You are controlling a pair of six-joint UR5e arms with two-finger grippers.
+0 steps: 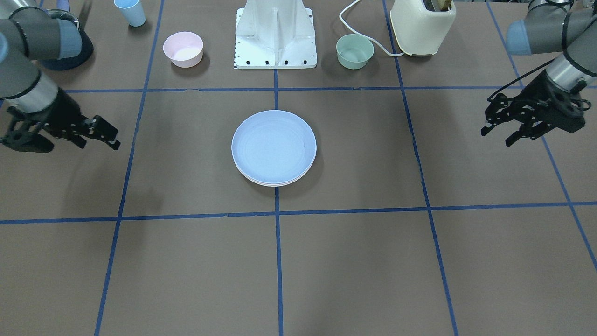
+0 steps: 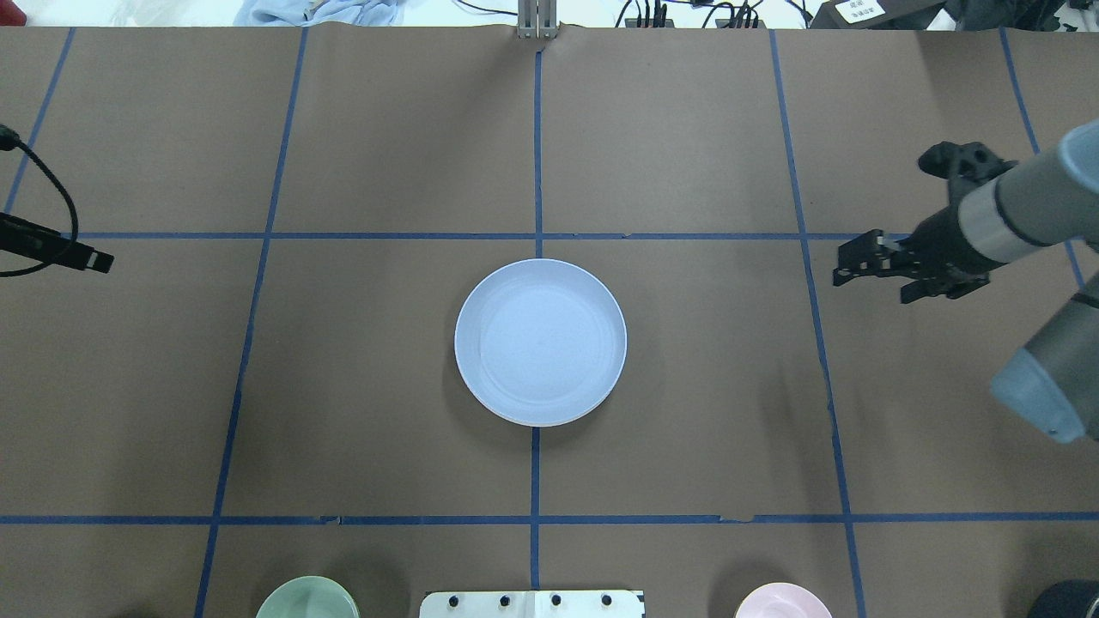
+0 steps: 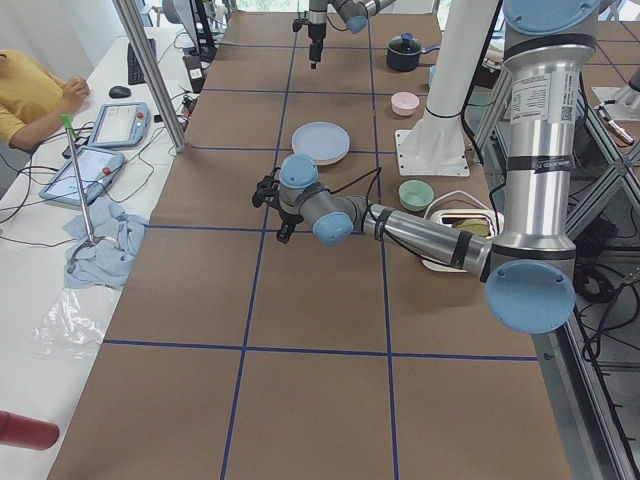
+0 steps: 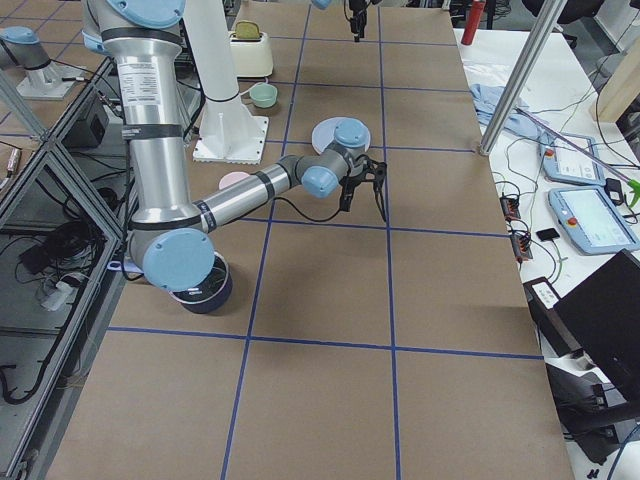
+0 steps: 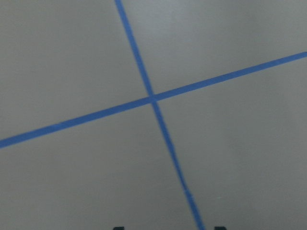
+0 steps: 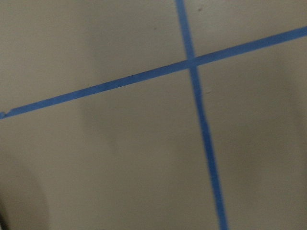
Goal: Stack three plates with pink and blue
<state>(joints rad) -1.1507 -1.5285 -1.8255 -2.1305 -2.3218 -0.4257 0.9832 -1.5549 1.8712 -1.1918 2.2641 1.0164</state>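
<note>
On the brown desk [image 1: 350, 270], the stack of plates [image 1: 275, 183] sits at the centre, astride a blue tape line [image 1: 279, 261]. The light blue plate [image 1: 274, 145] lies on top. Below its near edge the pale rims of the plates beneath peek out, their colours too faint to tell apart.

A little nearer the operators' side, well apart from the stack on either side, both hands hang above the desk. The left hand [image 1: 497, 136] points inward and down from a forearm sloping in from the desk's end, with its fingers spread apart. Its wrist view shows two fingertips separated above a tape crossing. The right hand [image 2: 871, 273] is posed alike on the opposite side, tilted inward with its fingers likewise parted.

Farthest back, along the robot's side, stand a blue cup [image 1: 130, 11], a pink bowl [image 1: 183, 49], the white robot base [image 1: 276, 35], a green bowl [image 1: 354, 51] and a cream toaster [image 1: 422, 25].
</note>
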